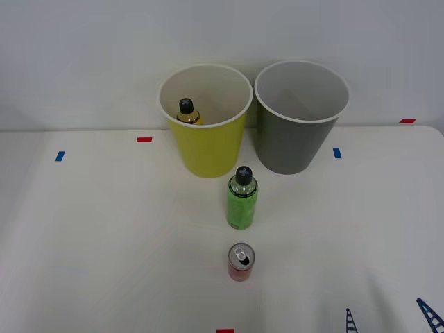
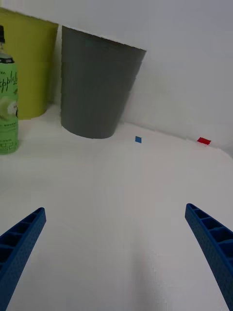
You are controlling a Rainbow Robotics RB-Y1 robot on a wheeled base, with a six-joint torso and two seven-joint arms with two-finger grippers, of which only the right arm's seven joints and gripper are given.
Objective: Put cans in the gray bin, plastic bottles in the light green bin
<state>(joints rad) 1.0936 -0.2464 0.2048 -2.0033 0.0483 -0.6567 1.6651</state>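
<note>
While my right gripper (image 2: 116, 252) hangs spread and empty at five o'clock on the white table (image 1: 90, 236), I judge one golden black-capped bottle (image 1: 187, 112) binned in the yellow-green bucket (image 1: 206, 149), leaving the green plastic bottle (image 1: 241, 200), the red can (image 1: 241, 262) and the dark gray bucket (image 1: 295, 142) at one o'clock.

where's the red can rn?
Front view: the red can stands upright on the table, near its front-centre, just in front of the green bottle and apart from it.
</note>
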